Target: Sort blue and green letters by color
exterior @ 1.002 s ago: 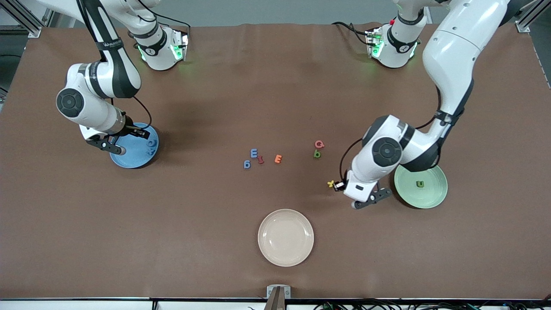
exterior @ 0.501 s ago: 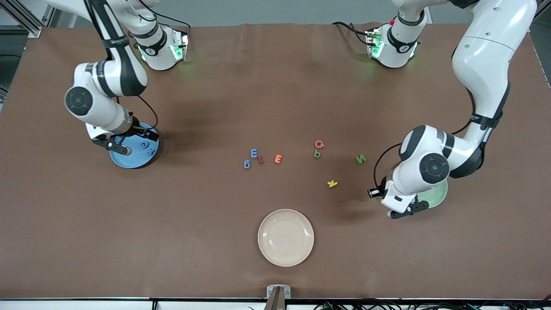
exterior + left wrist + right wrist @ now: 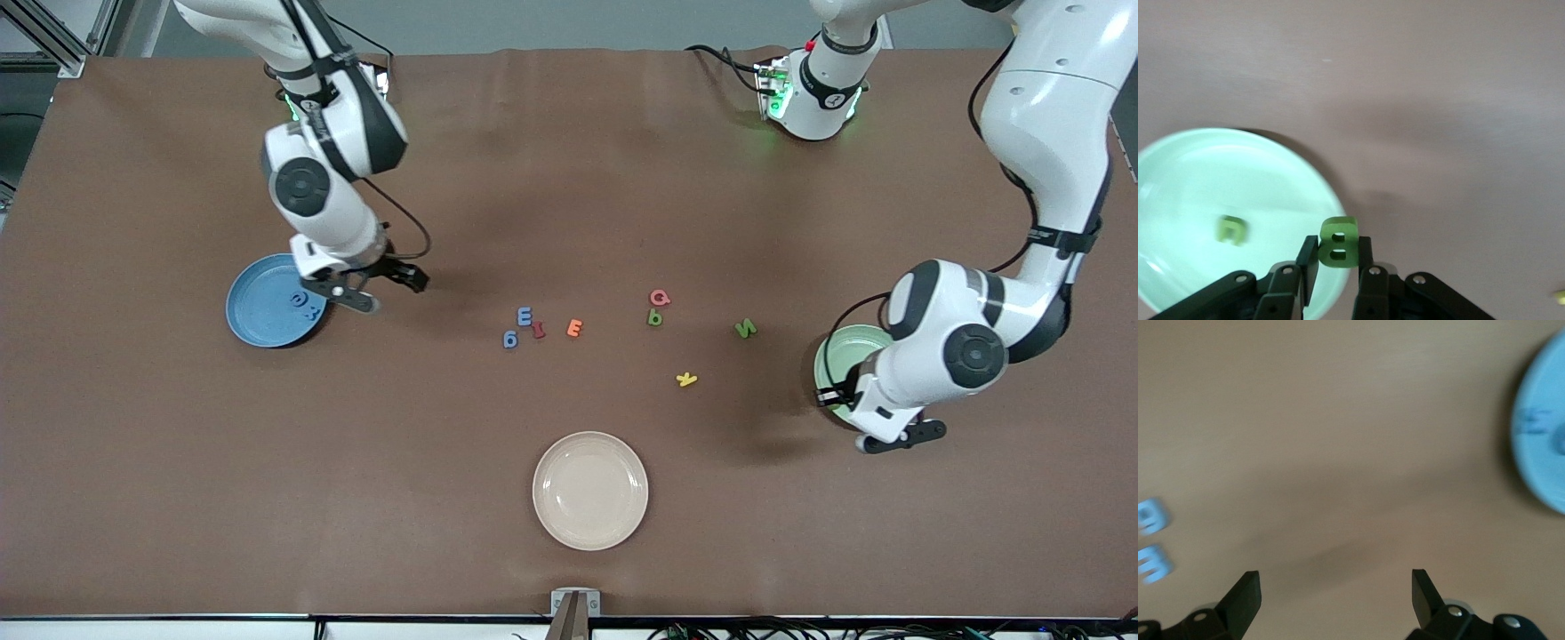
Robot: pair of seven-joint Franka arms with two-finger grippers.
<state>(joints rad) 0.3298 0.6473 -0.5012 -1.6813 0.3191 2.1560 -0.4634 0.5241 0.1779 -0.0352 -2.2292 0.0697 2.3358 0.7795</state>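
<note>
Front view: since half a second ago the right gripper (image 3: 378,292) has swung off the round blue plate (image 3: 253,307) and now hangs over bare brown tabletop (image 3: 178,462) just beside that plate, toward the letters at mid-table; its jaws stand wide apart and hold nothing. The blue plate holds two blue foam letters (image 3: 304,305), too blurred to read. Farther from the blue plate, toward the left arm's end, the blue E (image 3: 524,316) and blue g (image 3: 509,339) lie close together, next to a red letter (image 3: 539,331) and an orange E (image 3: 575,328). A cream plate (image 3: 590,491) sits nearer the camera. Then come a pink a close to the green b (image 3: 655,317), a yellow letter (image 3: 685,380) and the green N (image 3: 745,329). The left gripper (image 3: 876,427) has moved on over the pale green plate (image 3: 845,351), at its rim, jaws clamped on the green B (image 3: 1338,241). That plate holds the green u (image 3: 1232,230).
</note>
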